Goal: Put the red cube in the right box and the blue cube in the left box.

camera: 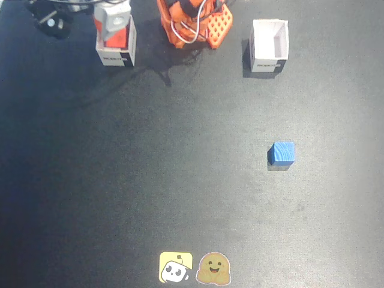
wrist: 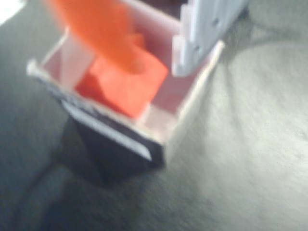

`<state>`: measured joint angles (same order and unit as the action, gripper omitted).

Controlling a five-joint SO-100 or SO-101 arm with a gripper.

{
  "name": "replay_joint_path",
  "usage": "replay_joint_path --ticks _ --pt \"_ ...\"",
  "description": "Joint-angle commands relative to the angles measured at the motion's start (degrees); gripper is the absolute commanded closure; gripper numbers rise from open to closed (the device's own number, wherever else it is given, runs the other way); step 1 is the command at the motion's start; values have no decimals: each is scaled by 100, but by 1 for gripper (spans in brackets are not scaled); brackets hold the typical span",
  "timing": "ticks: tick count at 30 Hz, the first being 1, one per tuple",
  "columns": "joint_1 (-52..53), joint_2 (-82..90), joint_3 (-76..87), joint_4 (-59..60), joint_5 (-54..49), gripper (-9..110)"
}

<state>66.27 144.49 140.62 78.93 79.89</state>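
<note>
Gripper [wrist: 159, 43] spread open over red cube [wrist: 122, 86] inside right box [wrist: 187, 125]; blue cube [camera: 282, 153] well apart, toward fixed view's lower right.

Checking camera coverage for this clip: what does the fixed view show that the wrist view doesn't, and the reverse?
Only the fixed view shows the blue cube on the mat, the empty left box, the arm's orange base and two stickers. Only the wrist view shows the red cube resting inside the right box, with the fingers spread apart above it. Both show that box and the gripper over it.
</note>
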Motion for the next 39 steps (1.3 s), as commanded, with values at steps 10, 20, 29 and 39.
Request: replay_joint_path --ticks 10,20,29,39 --pt "-2531 686 0 -352 193 101" --pt "-5001 2399 606 202 773 101" --pt "-5994 2918 1072 -9 167 101" --pt "-7163 3270 1521 -255 44 101"
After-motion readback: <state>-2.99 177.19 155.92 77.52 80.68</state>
